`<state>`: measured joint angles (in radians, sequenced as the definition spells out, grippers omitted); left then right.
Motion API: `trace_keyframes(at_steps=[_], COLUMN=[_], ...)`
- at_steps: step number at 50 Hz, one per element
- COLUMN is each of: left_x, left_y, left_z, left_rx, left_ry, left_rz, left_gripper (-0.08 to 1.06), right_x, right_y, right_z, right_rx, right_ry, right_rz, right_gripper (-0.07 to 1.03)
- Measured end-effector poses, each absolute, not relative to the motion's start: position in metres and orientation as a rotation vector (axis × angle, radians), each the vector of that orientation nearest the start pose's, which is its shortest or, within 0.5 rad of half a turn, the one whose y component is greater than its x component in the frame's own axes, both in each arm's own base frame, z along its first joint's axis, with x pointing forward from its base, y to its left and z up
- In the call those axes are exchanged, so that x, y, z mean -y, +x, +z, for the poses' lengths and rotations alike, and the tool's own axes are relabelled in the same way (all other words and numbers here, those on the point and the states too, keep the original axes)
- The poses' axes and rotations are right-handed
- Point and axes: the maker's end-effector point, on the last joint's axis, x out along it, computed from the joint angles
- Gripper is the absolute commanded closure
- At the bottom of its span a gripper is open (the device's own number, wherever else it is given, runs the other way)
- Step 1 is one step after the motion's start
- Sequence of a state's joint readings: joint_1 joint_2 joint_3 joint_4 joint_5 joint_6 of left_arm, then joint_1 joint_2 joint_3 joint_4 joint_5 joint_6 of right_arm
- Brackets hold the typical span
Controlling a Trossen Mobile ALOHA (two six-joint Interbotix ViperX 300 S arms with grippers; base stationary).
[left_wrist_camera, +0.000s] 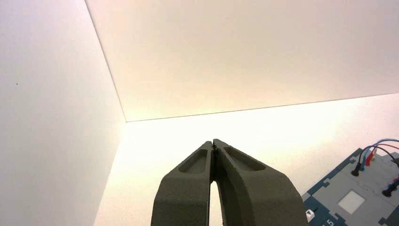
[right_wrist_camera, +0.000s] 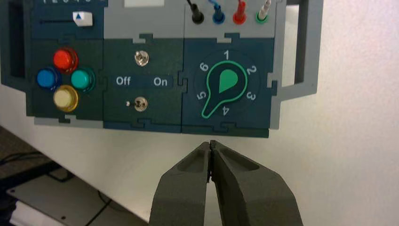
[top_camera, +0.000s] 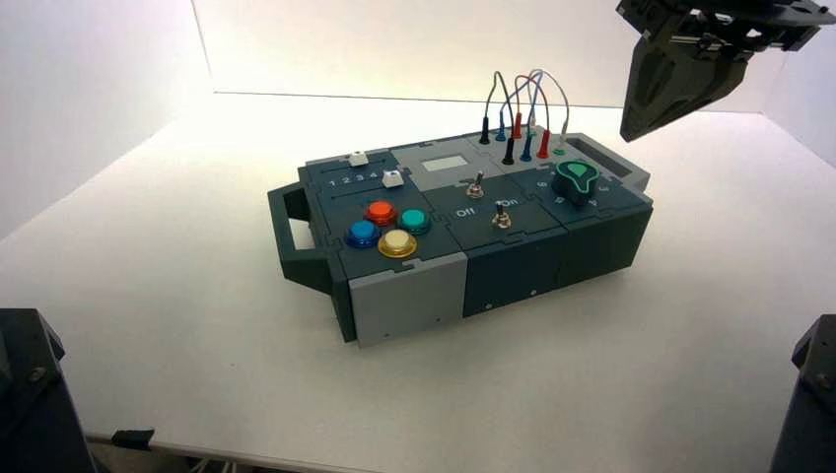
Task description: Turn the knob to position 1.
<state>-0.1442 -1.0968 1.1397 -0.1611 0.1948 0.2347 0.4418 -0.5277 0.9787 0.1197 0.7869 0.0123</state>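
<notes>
The knob (right_wrist_camera: 225, 89), a round dark-green dial with a brighter green teardrop-shaped pointer on top, sits on the right-hand end of the dark box's (top_camera: 513, 271) top face, just in front of the row of wire sockets. In the right wrist view the numbers 1 to 6 ring it, and the narrow tail of its pointer lies between 4 and 5, nearer the 4, on the side opposite the 1.

The right gripper (top_camera: 631, 128) hangs in the air in front of the box's right end, well apart from the knob and touching nothing. Its two dark fingers (right_wrist_camera: 249, 188) are pressed together at the tips, with nothing between them.

The left gripper (left_wrist_camera: 214, 143) is held off to the left of the box, facing the white wall corner, its fingertips likewise closed on each other and empty.

Left of the knob stand two small metal toggle switches (right_wrist_camera: 140, 57) either side of the lettering "Off" and "On". Further left is a cluster of four round push buttons: red (right_wrist_camera: 65, 59), blue (right_wrist_camera: 47, 78), teal (right_wrist_camera: 82, 79) and yellow (right_wrist_camera: 65, 98). Behind the knob, black, blue, red and green plugs (right_wrist_camera: 240, 17) with looping wires (top_camera: 522, 89) stand in their sockets. The box rests on a white table (top_camera: 177, 296).
</notes>
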Motion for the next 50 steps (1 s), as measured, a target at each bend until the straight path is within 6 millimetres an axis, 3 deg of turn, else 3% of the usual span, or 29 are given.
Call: trace_keyframes(at_steps=[25, 50], left_x=[0.038, 0.038], left_y=[0.227, 0.226], left_z=[0.266, 0.267], left_rx=[-0.215, -0.209], left_ry=[0.088, 0.088], left_rz=[-0.181, -0.183], left_gripper=[1.01, 1.01], right_x=[-0.113, -0.119], right_y=[0.202, 0.216], right_z=[0.084, 0.068], right_rx=[-1.403, -1.423], right_ry=[-0.161, -0.17], right_rz=[0.37, 0.362], right_gripper=[0.98, 0.98])
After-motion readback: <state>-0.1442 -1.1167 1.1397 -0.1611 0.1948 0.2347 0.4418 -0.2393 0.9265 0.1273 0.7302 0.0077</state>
